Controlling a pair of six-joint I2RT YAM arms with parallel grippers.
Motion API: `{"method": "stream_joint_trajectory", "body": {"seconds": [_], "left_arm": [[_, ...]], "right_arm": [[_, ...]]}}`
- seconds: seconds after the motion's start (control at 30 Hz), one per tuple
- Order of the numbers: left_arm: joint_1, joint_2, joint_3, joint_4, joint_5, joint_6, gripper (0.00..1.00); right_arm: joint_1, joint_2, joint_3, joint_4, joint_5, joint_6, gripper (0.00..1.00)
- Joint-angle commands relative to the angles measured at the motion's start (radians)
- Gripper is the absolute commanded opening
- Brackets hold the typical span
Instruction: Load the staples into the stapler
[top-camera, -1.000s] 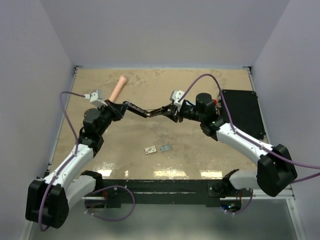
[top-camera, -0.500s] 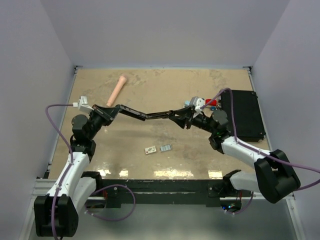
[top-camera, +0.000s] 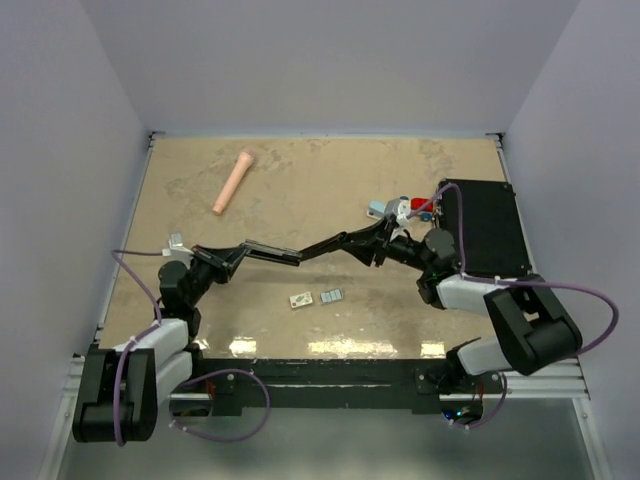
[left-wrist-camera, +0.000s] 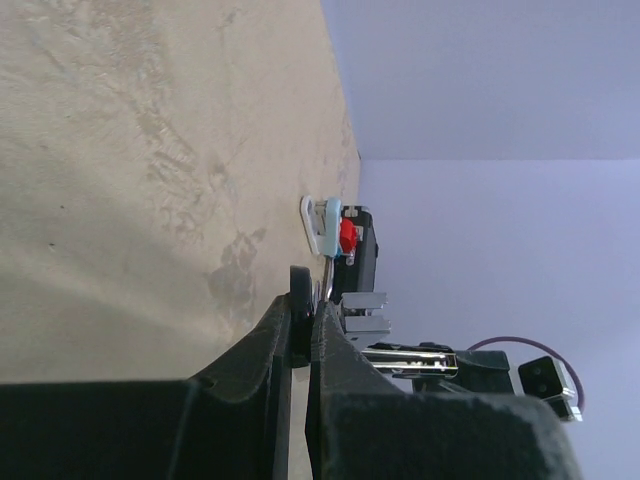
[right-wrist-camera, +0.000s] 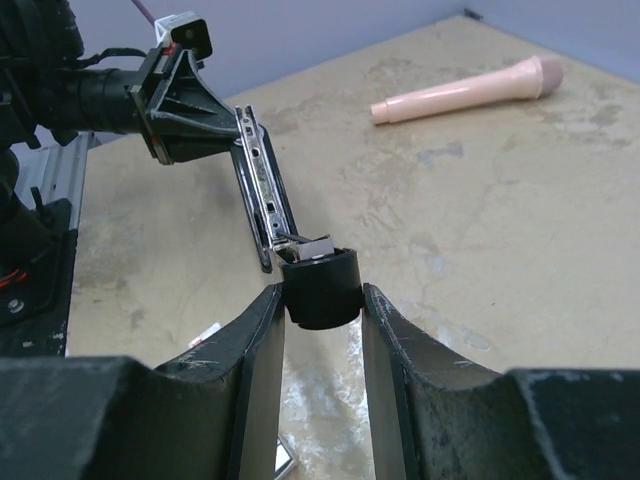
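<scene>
A black stapler (top-camera: 325, 246) hangs opened out in a shallow V above the table, held between both arms. My left gripper (top-camera: 243, 249) is shut on the thin end of one half (left-wrist-camera: 298, 305). My right gripper (top-camera: 373, 240) is shut on the rounded black end of the other half (right-wrist-camera: 320, 288). The bare metal staple rail (right-wrist-camera: 262, 185) faces the right wrist camera. The staples lie on the table below the stapler: a tiny white box (top-camera: 299, 299) and a tiny grey-blue block (top-camera: 331, 295) beside it.
A pink cylindrical object (top-camera: 232, 181) lies at the back left. A black box (top-camera: 486, 228) stands at the right edge. A small white-and-blue item with a red part (top-camera: 400, 208) lies beside it. Grey walls enclose the table on three sides.
Both arms have drawn back toward the near edge, carrying the stapler nearer and slightly right. Its two halves are spread wider apart than a second ago.
</scene>
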Motion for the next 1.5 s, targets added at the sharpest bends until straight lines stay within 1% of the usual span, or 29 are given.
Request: {"method": "stream_joint_trajectory", "body": {"seconds": [0.0, 0.03, 0.07, 0.13, 0.2, 0.27, 0.33, 0.37, 0.4, 0.53, 0.67, 0.77, 0.83, 0.9, 0.93, 0.97, 1.03, 1.07, 1.1, 1.13, 1.17, 1.2, 1.23, 1.27, 1.3, 1.33, 1.43, 1.47], "left_arm": [[0.033, 0.045, -0.045, 0.237, -0.055, -0.022, 0.0], [0.033, 0.043, -0.044, 0.27, -0.057, -0.009, 0.0], [0.035, 0.029, -0.032, 0.266, -0.055, 0.01, 0.0], [0.038, 0.0, 0.029, 0.155, -0.06, 0.074, 0.0], [0.039, -0.064, 0.063, 0.066, -0.083, 0.117, 0.0], [0.039, -0.118, 0.114, 0.004, -0.112, 0.174, 0.0], [0.039, -0.113, 0.163, -0.042, -0.098, 0.191, 0.0], [0.039, -0.103, 0.169, -0.039, -0.077, 0.183, 0.0], [0.039, -0.098, 0.172, 0.002, -0.064, 0.169, 0.0], [0.039, -0.103, 0.192, 0.061, -0.032, 0.099, 0.0], [0.044, -0.106, 0.214, 0.09, -0.008, 0.047, 0.0], [0.044, -0.101, 0.244, 0.081, -0.001, 0.066, 0.0], [0.046, -0.101, 0.275, 0.038, -0.001, 0.123, 0.0], [0.043, -0.103, 0.306, -0.057, -0.006, 0.184, 0.0], [0.043, -0.104, 0.332, -0.088, -0.008, 0.248, 0.0], [0.041, -0.107, 0.341, -0.114, -0.017, 0.275, 0.0], [0.039, -0.112, 0.353, -0.168, -0.026, 0.333, 0.0], [0.039, -0.112, 0.355, -0.177, -0.031, 0.344, 0.0], [0.039, -0.112, 0.353, -0.188, -0.031, 0.358, 0.0], [0.039, -0.112, 0.353, -0.191, -0.029, 0.363, 0.0], [0.036, -0.113, 0.353, -0.191, -0.027, 0.366, 0.0], [0.033, -0.112, 0.356, -0.194, -0.026, 0.375, 0.0], [0.033, -0.112, 0.362, -0.199, -0.024, 0.379, 0.0], [0.029, -0.112, 0.367, -0.211, -0.02, 0.384, 0.0], [0.027, -0.113, 0.373, -0.214, -0.02, 0.389, 0.0], [0.027, -0.116, 0.378, -0.215, -0.017, 0.389, 0.0], [0.02, -0.121, 0.384, -0.219, -0.006, 0.389, 0.0], [0.016, -0.123, 0.386, -0.219, 0.002, 0.387, 0.0]], "right_arm": [[-0.033, 0.085, 0.025, 0.219, 0.043, 0.032, 0.0], [-0.033, 0.111, 0.023, 0.253, 0.04, 0.047, 0.0], [-0.033, 0.154, 0.026, 0.259, 0.032, 0.054, 0.0], [-0.032, 0.197, 0.035, 0.277, 0.022, 0.069, 0.0], [-0.033, 0.241, 0.029, 0.314, 0.022, 0.092, 0.0], [-0.032, 0.267, 0.015, 0.374, 0.023, 0.1, 0.0], [-0.032, 0.306, 0.02, 0.398, 0.008, 0.112, 0.0], [-0.032, 0.32, 0.023, 0.403, 0.0, 0.114, 0.0], [-0.029, 0.349, 0.026, 0.411, -0.004, 0.12, 0.0], [-0.026, 0.415, 0.023, 0.522, -0.014, 0.15, 0.0], [-0.026, 0.456, 0.037, 0.518, -0.011, 0.15, 0.0], [-0.02, 0.462, 0.043, 0.512, -0.015, 0.15, 0.0], [-0.016, 0.456, 0.044, 0.508, -0.02, 0.149, 0.0], [-0.016, 0.435, 0.044, 0.494, -0.023, 0.146, 0.06], [-0.016, 0.427, 0.04, 0.483, -0.021, 0.146, 0.1], [-0.018, 0.404, 0.04, 0.474, -0.021, 0.146, 0.17], [-0.016, 0.372, 0.044, 0.422, -0.008, 0.138, 0.28], [-0.016, 0.332, 0.048, 0.393, -0.005, 0.13, 0.42], [-0.016, 0.305, 0.054, 0.358, 0.0, 0.109, 0.5], [-0.013, 0.276, 0.072, 0.258, 0.014, 0.089, 0.59], [-0.009, 0.245, 0.087, 0.189, 0.025, 0.06, 0.73], [0.016, 0.173, 0.107, 0.105, 0.04, -0.03, 0.78], [0.035, 0.142, 0.168, -0.107, 0.09, -0.091, 0.82], [0.062, 0.114, 0.21, -0.218, 0.116, -0.157, 0.88], [0.119, 0.088, 0.254, -0.405, 0.149, -0.283, 0.9], [0.143, 0.087, 0.334, -0.467, 0.182, -0.32, 0.91], [0.186, 0.114, 0.446, -0.563, 0.169, -0.365, 0.93], [0.195, 0.123, 0.475, -0.597, 0.189, -0.382, 0.95]]}}
